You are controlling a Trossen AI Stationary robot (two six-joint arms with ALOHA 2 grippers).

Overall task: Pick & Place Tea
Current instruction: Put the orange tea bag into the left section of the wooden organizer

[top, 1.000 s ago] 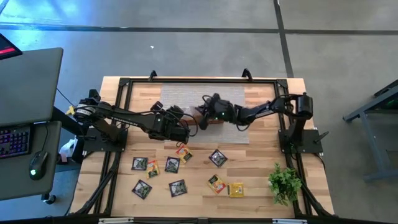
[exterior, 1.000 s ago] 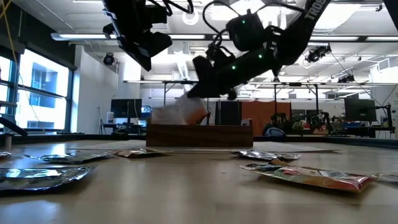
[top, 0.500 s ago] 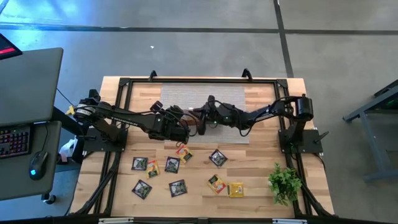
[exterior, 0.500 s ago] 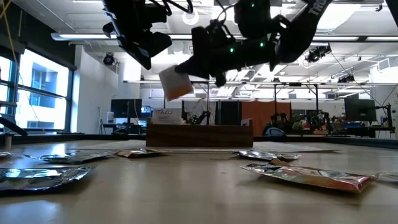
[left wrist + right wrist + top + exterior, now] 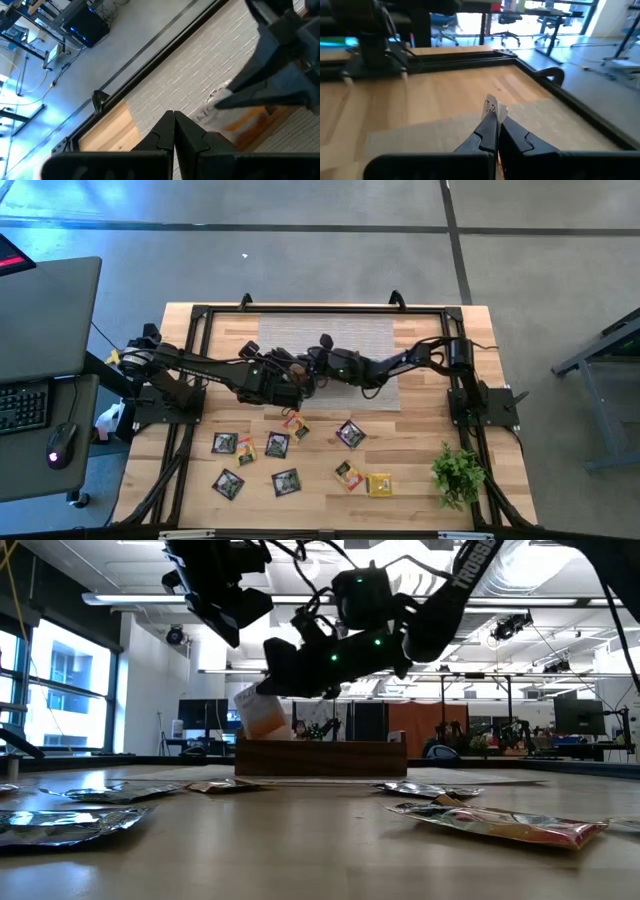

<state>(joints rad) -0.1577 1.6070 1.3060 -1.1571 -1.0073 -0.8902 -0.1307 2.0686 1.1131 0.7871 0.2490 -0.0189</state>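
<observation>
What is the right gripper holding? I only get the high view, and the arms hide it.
Observer: In the low view, the right gripper pinches a white-and-orange tea sachet by its top edge.
Operator: Is it lying on the table?
Observer: No. It hangs in the air, with its lower edge just higher than the top of the wooden tray.
Operator: Does the left gripper have one too?
Observer: No. Its own wrist view shows the left gripper shut, with nothing between its fingers.
</observation>
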